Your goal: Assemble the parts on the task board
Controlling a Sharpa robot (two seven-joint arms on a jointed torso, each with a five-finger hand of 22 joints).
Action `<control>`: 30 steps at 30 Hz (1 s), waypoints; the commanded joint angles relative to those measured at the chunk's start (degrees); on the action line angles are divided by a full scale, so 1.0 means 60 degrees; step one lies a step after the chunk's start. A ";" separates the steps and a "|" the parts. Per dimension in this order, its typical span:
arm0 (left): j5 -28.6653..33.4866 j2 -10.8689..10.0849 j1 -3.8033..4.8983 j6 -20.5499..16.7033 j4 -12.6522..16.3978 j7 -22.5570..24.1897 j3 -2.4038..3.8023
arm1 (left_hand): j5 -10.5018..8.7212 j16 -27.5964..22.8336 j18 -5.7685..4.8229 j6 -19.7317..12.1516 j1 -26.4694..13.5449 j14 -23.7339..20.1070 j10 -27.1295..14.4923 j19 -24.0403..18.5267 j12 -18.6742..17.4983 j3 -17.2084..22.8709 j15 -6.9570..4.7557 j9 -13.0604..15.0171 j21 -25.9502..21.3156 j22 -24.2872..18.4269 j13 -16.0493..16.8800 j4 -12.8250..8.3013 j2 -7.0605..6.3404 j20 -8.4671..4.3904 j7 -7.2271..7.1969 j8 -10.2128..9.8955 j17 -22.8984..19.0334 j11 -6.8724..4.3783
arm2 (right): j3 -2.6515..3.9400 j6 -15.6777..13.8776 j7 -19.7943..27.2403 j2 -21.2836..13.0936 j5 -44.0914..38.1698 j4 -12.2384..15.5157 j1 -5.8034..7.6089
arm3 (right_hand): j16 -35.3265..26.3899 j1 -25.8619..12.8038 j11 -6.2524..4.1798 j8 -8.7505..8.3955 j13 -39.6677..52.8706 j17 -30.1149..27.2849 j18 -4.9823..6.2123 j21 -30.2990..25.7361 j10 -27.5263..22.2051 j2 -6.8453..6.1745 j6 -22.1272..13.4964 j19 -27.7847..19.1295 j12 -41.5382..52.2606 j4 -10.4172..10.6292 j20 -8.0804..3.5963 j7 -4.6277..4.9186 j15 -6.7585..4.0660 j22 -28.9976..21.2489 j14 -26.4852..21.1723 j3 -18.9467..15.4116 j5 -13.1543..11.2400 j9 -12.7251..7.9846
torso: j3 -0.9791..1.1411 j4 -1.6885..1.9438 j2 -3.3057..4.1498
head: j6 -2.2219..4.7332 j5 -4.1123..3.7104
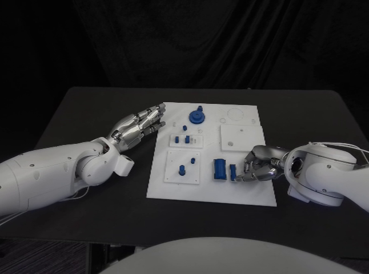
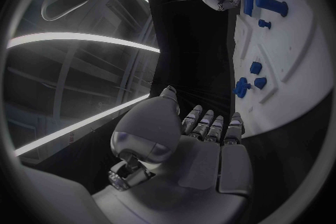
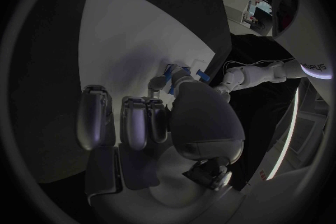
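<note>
The white task board (image 1: pixel 234 188) lies mid-table. On it are a blue round part (image 1: pixel 197 117) at the far end, two small blue pieces (image 1: pixel 181 138), a blue peg (image 1: pixel 182 169) and a blue block (image 1: pixel 220 169). My right hand (image 1: pixel 259 164) sits at the board's near right with its fingers curled, and its thumb and a finger pinch a slim blue part (image 1: pixel 232 171) beside the block. The same part (image 3: pixel 172 71) shows past that hand (image 3: pixel 161 123) in the right wrist view. My left hand (image 1: pixel 139 127) lies outstretched by the board's far left edge and holds nothing.
The black table (image 1: pixel 94 114) runs well past the board on both sides. Raised white plates (image 1: pixel 237 137) sit on both halves of the board. In the left wrist view, my left hand (image 2: pixel 189 145) faces the board (image 2: pixel 294 56).
</note>
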 commanded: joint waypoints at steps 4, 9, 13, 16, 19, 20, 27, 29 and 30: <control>-0.0011 -0.0018 -0.0020 0.0140 0.0032 0.0138 0.0008 | 0.0050 -0.0035 0.0061 0.0004 0.0087 0.0031 0.0008 0.0005 0.0051 0.0027 0.0064 0.0012 0.0037 0.0011 0.0012 -0.0024 0.0013 0.0073 0.0067 0.0026 -0.0010 0.0057 | 0.0001 -0.0221 -0.0282 0.0072 -0.0165 -0.0082 -0.0038 | 0.0038 0.0098 -0.0087 0.0065 0.2512 0.2023 0.0121 0.0007 0.1010 0.0068 0.0109 0.0118 -0.0023 -0.0055 -0.0086 0.0000 -0.0102 0.1859 0.0902 0.0036 0.0000 0.0030 | -0.0002 0.0002 0.0007 | -0.0001 0.0023; -0.0011 -0.0029 -0.0021 0.0137 0.0042 0.0135 0.0008 | 0.0050 -0.0035 0.0061 0.0004 0.0087 0.0031 0.0008 0.0005 0.0051 0.0027 0.0064 0.0012 0.0037 0.0011 0.0012 -0.0024 0.0013 0.0073 0.0067 0.0026 -0.0010 0.0057 | 0.0001 -0.0130 -0.0308 0.0107 -0.0168 -0.0111 -0.0042 | 0.0036 0.0139 -0.0089 0.0085 0.2512 0.2018 0.0124 -0.0003 0.1010 0.0131 0.0124 0.0115 -0.0023 -0.0075 -0.0092 -0.0005 -0.0109 0.1856 0.0901 0.0060 0.0000 0.0049 | -0.0005 0.0003 0.0006 | -0.0001 0.0017; -0.0011 -0.0033 -0.0021 0.0135 0.0047 0.0130 0.0008 | 0.0066 -0.0035 0.0061 0.0010 0.0099 0.0031 0.0009 0.0006 0.0056 0.0032 0.0069 0.0013 0.0037 0.0012 0.0012 -0.0042 0.0009 0.0076 0.0074 0.0027 -0.0010 0.0065 | 0.0001 0.0000 -0.0329 0.0125 -0.0168 -0.0119 -0.0043 | 0.0036 0.0202 -0.0092 0.0077 0.2512 0.2016 0.0125 -0.0011 0.1010 0.0154 0.0110 0.0112 -0.0023 -0.0119 -0.0098 -0.0008 -0.0115 0.1853 0.0901 0.0076 -0.0003 0.0057 | -0.0003 0.0006 0.0007 | -0.0001 0.0001; -0.0011 -0.0029 -0.0021 0.0137 0.0045 0.0125 0.0008 | 0.0066 -0.0035 0.0061 0.0010 0.0099 0.0031 0.0009 0.0006 0.0056 0.0032 0.0069 0.0013 0.0037 0.0012 0.0012 -0.0042 0.0009 0.0076 0.0074 0.0027 -0.0010 0.0065 | 0.0001 0.0079 -0.0338 0.0133 -0.0168 -0.0121 -0.0043 | 0.0028 0.0233 -0.0093 0.0062 0.2512 0.2000 0.0128 -0.0021 0.1010 0.0152 0.0092 0.0108 -0.0023 -0.0143 -0.0100 -0.0010 -0.0117 0.1850 0.0897 0.0079 -0.0004 0.0054 | -0.0001 0.0008 0.0003 | -0.0001 -0.0009; -0.0011 -0.0024 -0.0021 0.0139 0.0040 0.0124 0.0008 | 0.0075 -0.0035 0.0060 0.0013 0.0106 0.0031 0.0009 0.0006 0.0059 0.0036 0.0071 0.0013 0.0037 0.0011 0.0013 -0.0052 0.0010 0.0078 0.0077 0.0027 -0.0010 0.0068 | 0.0001 0.0128 -0.0342 0.0141 -0.0168 -0.0120 -0.0044 | 0.0032 0.0245 -0.0094 0.0046 0.2512 0.2009 0.0129 -0.0027 0.1010 0.0146 0.0076 0.0105 -0.0023 -0.0154 -0.0101 -0.0010 -0.0118 0.1849 0.0899 0.0078 -0.0006 0.0049 | 0.0002 0.0005 0.0004 | -0.0001 -0.0007; -0.0011 -0.0023 -0.0021 0.0139 0.0039 0.0124 0.0008 | 0.0075 -0.0035 0.0060 0.0013 0.0106 0.0031 0.0009 0.0006 0.0059 0.0036 0.0071 0.0013 0.0037 0.0011 0.0013 -0.0052 0.0010 0.0078 0.0077 0.0027 -0.0010 0.0068 | 0.0001 0.0133 -0.0341 0.0142 -0.0168 -0.0119 -0.0044 | 0.0030 0.0253 -0.0094 0.0041 0.2512 0.2004 0.0129 -0.0030 0.1010 0.0142 0.0070 0.0104 -0.0023 -0.0161 -0.0102 -0.0010 -0.0118 0.1848 0.0898 0.0077 -0.0007 0.0049 | 0.0001 0.0001 0.0001 | -0.0001 -0.0003; -0.0011 -0.0037 -0.0021 0.0116 0.0041 0.0159 0.0008 | 0.0082 -0.0035 0.0060 0.0010 0.0112 0.0031 0.0008 0.0005 0.0056 0.0039 0.0072 0.0013 0.0037 0.0010 0.0012 -0.0059 0.0011 0.0079 0.0079 0.0027 -0.0010 0.0070 | 0.0001 0.0021 -0.0188 0.0102 -0.0169 -0.0102 -0.0046 | 0.0023 0.0117 -0.0086 -0.0062 0.2512 0.1989 0.0130 -0.0044 0.1010 0.0035 -0.0038 0.0097 -0.0023 -0.0077 -0.0101 0.0010 -0.0106 0.1844 0.0894 -0.0059 -0.0027 0.0025 | 0.0002 -0.0011 0.0001 | -0.0001 0.0012; -0.0011 -0.0049 -0.0021 0.0074 0.0049 0.0251 0.0008 | 0.0090 -0.0035 0.0060 0.0012 0.0122 0.0031 0.0007 0.0005 0.0055 0.0042 0.0072 0.0013 0.0037 0.0009 0.0012 -0.0073 0.0007 0.0079 0.0079 0.0027 -0.0010 0.0069 | 0.0001 -0.0202 -0.0096 0.0059 -0.0192 -0.0083 -0.0045 | 0.0017 -0.0070 -0.0083 -0.0143 0.2512 0.1976 0.0131 -0.0055 0.1010 -0.0028 -0.0101 0.0093 -0.0023 0.0091 -0.0091 0.0016 -0.0094 0.1841 0.0891 -0.0171 -0.0020 -0.0002 | 0.0003 -0.0010 0.0000 | -0.0001 0.0032; -0.0011 -0.0053 -0.0021 0.0010 0.0060 0.0337 0.0008 | 0.0095 -0.0035 0.0060 0.0023 0.0133 0.0031 0.0008 0.0005 0.0063 0.0042 0.0070 0.0015 0.0037 0.0009 0.0013 -0.0091 -0.0003 0.0078 0.0072 0.0030 -0.0010 0.0067 | 0.0001 -0.0353 -0.0045 0.0034 -0.0236 -0.0075 -0.0045 | 0.0010 -0.0294 -0.0080 -0.0406 0.2512 0.1961 0.0139 -0.0090 0.1010 -0.0057 -0.0307 0.0079 -0.0023 0.0316 -0.0083 0.0022 -0.0086 0.1831 0.0888 -0.0271 -0.0014 -0.0128 | 0.0003 -0.0006 -0.0002 | -0.0001 0.0026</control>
